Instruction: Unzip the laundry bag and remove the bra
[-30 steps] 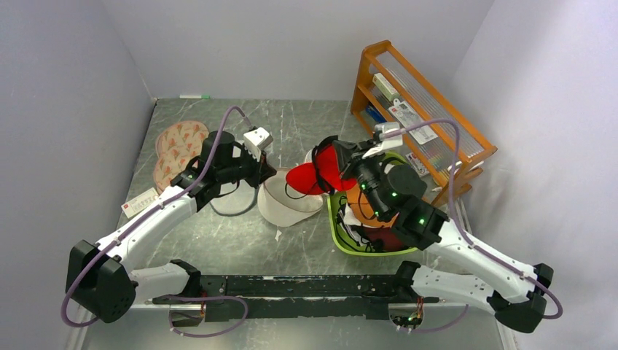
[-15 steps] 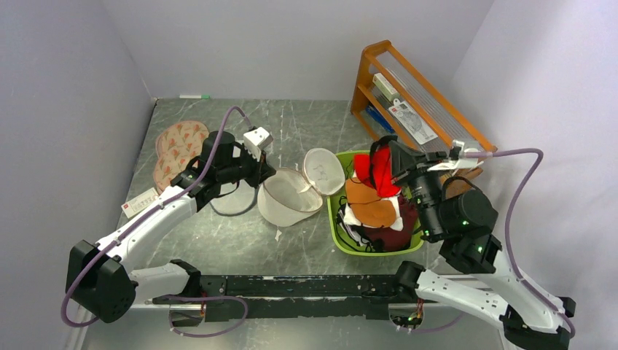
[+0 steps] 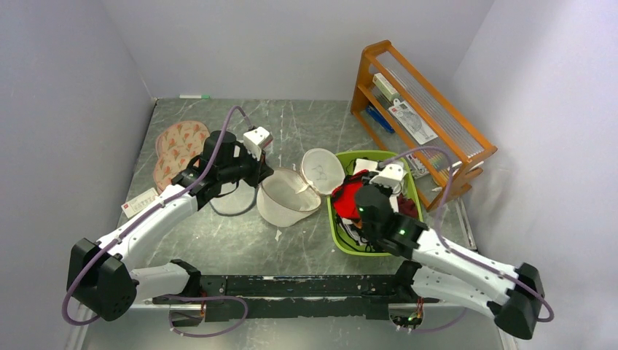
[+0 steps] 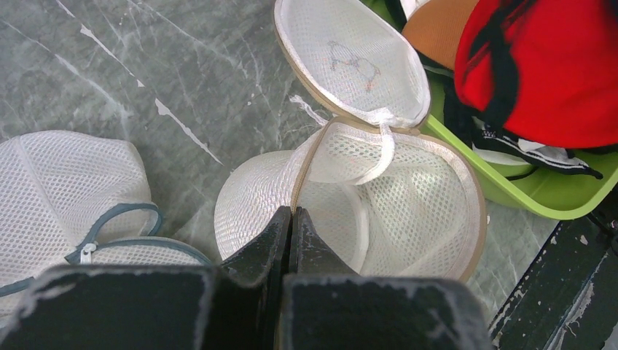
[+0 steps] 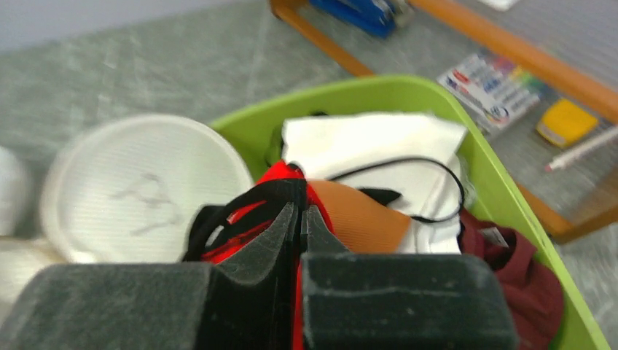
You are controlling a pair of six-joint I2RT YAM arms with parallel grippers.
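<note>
The right hand (image 5: 297,213) is clenched on the bra (image 5: 358,219), pinching red cloth and a black strap together. Just beyond it the orange cup rests on a white cloth (image 5: 372,142) inside the green basket (image 5: 364,95). The garment looks light, limp and apt to snag by its straps, so bunched cloth seems a safer hold than a strap alone. The left hand (image 4: 290,219) is clamped on the rim of the laundry bag (image 4: 408,211), which lies open on the surface (image 4: 146,87)

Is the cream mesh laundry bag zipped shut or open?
Open. The laundry bag lies with its two halves spread like a clamshell, the nearer half showing only bare mesh; the left gripper pinches its rim.
</note>
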